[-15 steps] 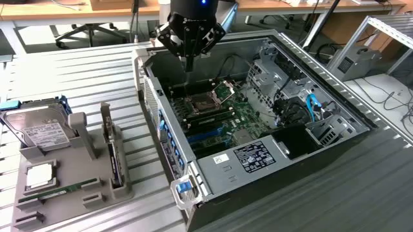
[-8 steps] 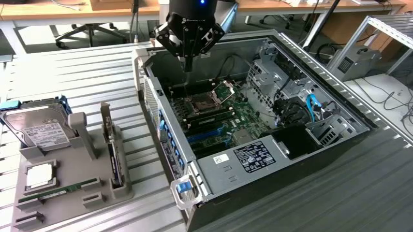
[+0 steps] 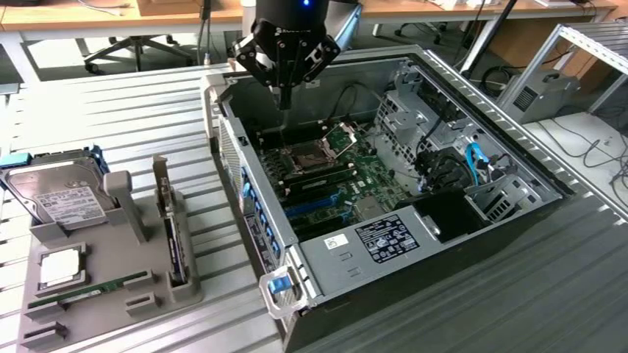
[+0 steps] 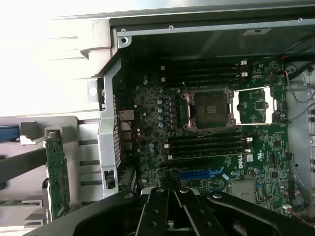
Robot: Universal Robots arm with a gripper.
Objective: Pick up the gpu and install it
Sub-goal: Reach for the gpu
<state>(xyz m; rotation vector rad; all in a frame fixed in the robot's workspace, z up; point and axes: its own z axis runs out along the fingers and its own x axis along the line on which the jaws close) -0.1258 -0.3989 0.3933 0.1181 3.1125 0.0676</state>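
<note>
Arm (image 3: 294,11) is cut off at 12 o'clock of the exterior view, above the gripper (image 3: 284,95). gpu (image 3: 176,250) at 8 o'clock sits edge-on in the grey holder (image 3: 118,294), so neither face is readable. Print on the case label (image 3: 386,239) and the hard drive (image 3: 64,198) is too small to read. Wrist view: gpu's shroud face is turned away, and the area outside the case is washed out white.

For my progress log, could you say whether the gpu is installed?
Not installed: the gpu stands on edge in the gray holder beside the case.
</note>
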